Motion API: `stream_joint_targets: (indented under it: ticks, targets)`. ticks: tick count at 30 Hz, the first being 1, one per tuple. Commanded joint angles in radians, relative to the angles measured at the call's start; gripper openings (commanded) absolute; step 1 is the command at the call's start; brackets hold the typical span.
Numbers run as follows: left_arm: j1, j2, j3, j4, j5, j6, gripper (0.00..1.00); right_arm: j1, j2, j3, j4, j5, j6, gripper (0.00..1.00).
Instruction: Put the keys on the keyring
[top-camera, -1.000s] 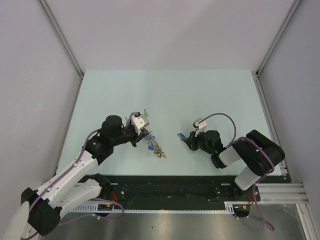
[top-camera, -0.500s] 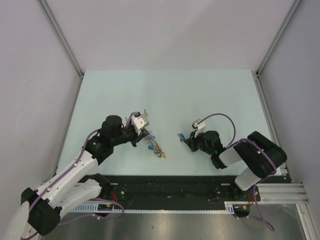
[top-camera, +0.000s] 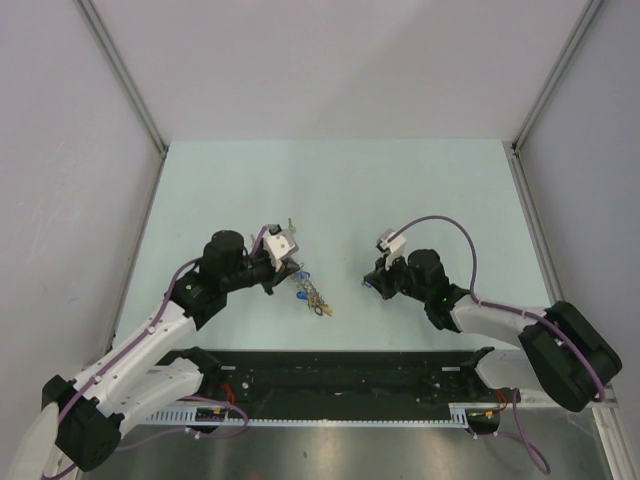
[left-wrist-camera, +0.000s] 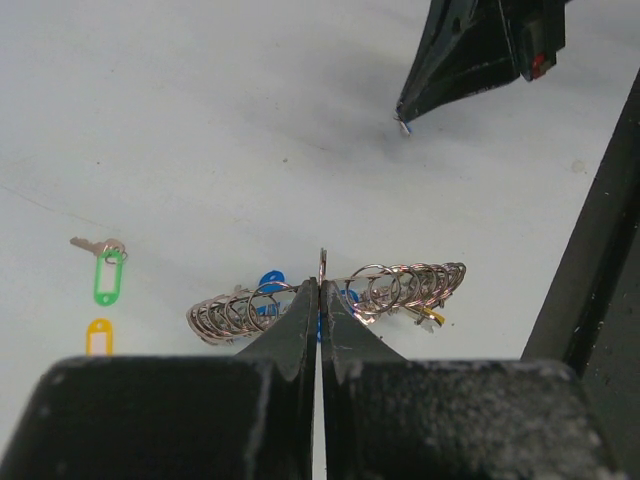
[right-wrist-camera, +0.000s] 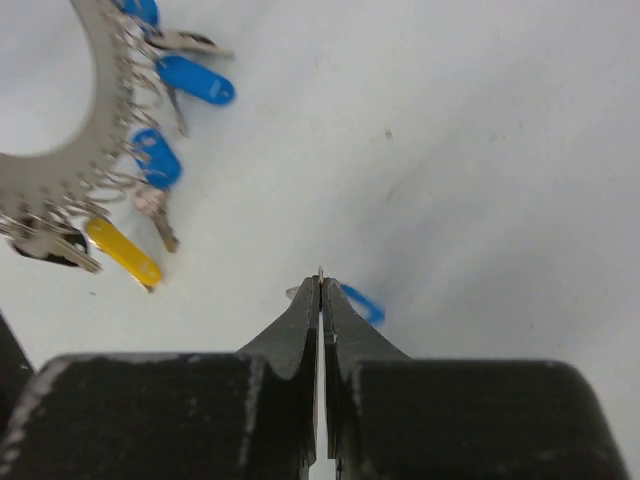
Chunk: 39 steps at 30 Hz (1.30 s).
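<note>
Close to the near edge of the worktop (top-camera: 330, 190), a little left of its middle, hangs the keyring (right-wrist-camera: 70, 165), a flat grey ring fringed with small wire loops and keys; one yellow tag (right-wrist-camera: 122, 250) and several blue tags (right-wrist-camera: 195, 78) fan out from its rim. The left gripper (left-wrist-camera: 320, 285) reaches in from the left edge's side, its jaws closed with no gap between them, the tips pinched on the rim of the keyring, which its wrist view shows edge-on as a row of loops. To the right, well apart from the ring and about as far from the near edge, the right gripper (right-wrist-camera: 320, 285) points mostly sideways, to the left, above the worktop with its jaws pressed together. The blue-tagged key (right-wrist-camera: 360, 303) sits right at those tips, its tag poking out just beyond them; the jaws seem to nip the key itself, though the metal part is too small to make out. Farther from the near edge, beyond the keyring, the green-tagged key (left-wrist-camera: 105, 272) lies flat on the worktop, with the orange-tagged key (left-wrist-camera: 98, 335) just beside it, both clear of either gripper.
</note>
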<state>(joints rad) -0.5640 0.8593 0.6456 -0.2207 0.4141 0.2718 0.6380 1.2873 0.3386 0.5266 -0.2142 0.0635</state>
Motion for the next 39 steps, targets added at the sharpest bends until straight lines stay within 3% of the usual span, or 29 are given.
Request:
stream_joint_targets:
  ticks: [1,7,19,28,39]
  targets:
    - [0.006,-0.022,0.038,0.047,0.083,0.03,0.0,0.005,-0.124,0.117,-0.232,-0.111,-0.117,0.0]
    - [0.006,-0.025,0.045,0.06,0.166,0.041,0.01,0.02,-0.239,0.221,-0.378,-0.22,-0.172,0.01]
    - [-0.002,0.102,0.182,-0.029,0.41,0.144,0.0,0.087,-0.255,0.554,-0.79,-0.231,-0.347,0.0]
    - [-0.02,0.207,0.255,-0.028,0.474,0.198,0.01,0.118,-0.247,0.6,-0.829,-0.195,-0.435,0.0]
    - [-0.022,0.202,0.146,0.217,0.473,-0.019,0.0,0.207,-0.215,0.6,-0.754,-0.088,-0.462,0.0]
